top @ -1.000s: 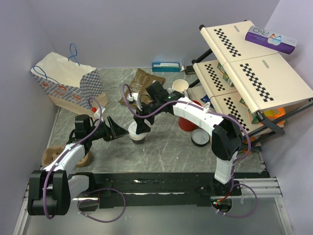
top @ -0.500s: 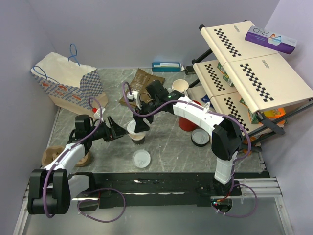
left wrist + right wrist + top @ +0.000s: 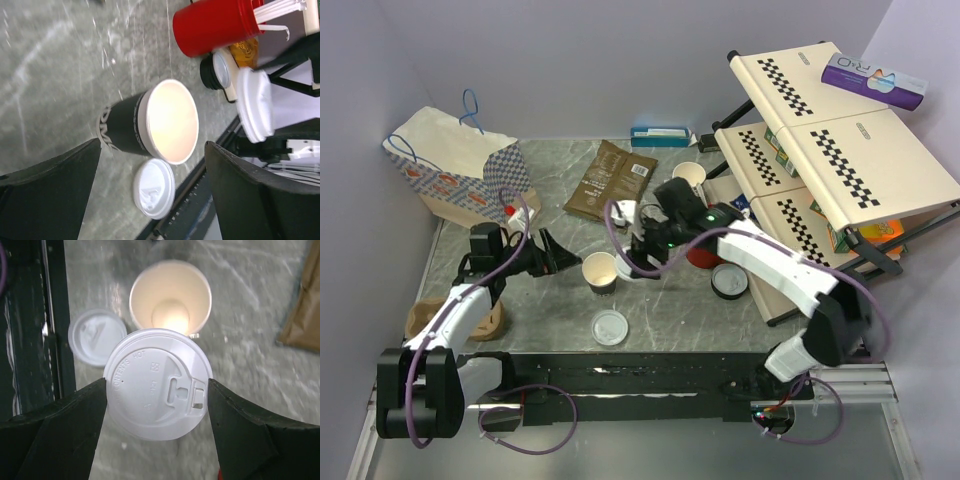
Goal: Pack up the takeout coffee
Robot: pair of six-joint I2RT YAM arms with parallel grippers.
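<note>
At the far left a patterned paper bag [image 3: 450,165] stands against the wall, with a brown cup carrier [image 3: 425,318] nearer, by the table's left edge. The left gripper [image 3: 563,258] points right along the table, its fingers spread wide with nothing between them, just left of the takeout coffee cup [image 3: 600,270]. That cup stands upright near the middle of the table, dark-sleeved and lidless (its pale inside shows in both wrist views). A loose white lid [image 3: 610,326] lies flat on the table just nearer than the cup. The right gripper [image 3: 156,386] is clamped across a second white lid [image 3: 150,365], held just off the cup's right side. A brown pouch [image 3: 610,178] lies farther back. A red cup [image 3: 215,25] of white sticks and a checkered rack [image 3: 840,150] crowd the right side.
</note>
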